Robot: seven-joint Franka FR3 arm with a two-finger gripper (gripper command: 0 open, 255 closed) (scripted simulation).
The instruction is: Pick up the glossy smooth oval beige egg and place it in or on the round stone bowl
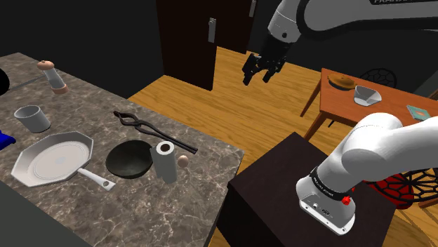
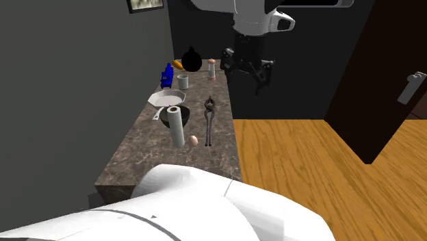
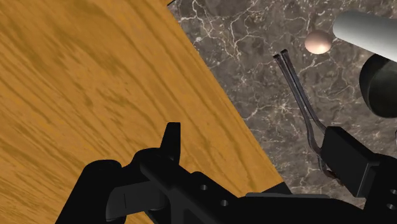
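The small beige egg (image 1: 183, 161) (image 2: 193, 141) (image 3: 317, 42) lies on the marble counter, right beside an upright paper towel roll (image 1: 166, 161) (image 2: 178, 127) (image 3: 369, 32). On the roll's other side sits the dark round bowl (image 1: 130, 158) (image 2: 169, 113) (image 3: 380, 86). My black gripper (image 1: 258, 74) (image 2: 248, 74) (image 3: 257, 149) hangs open and holds nothing, high over the wooden floor, just beyond the counter's edge and well away from the egg.
Black tongs (image 1: 151, 130) (image 2: 209, 120) (image 3: 299, 89) lie on the counter between gripper and egg. A grey pan (image 1: 52, 158), a cup (image 1: 33, 118) and a pepper grinder (image 1: 52, 76) stand farther along. A wooden side table (image 1: 351, 105) stands beyond the stand.
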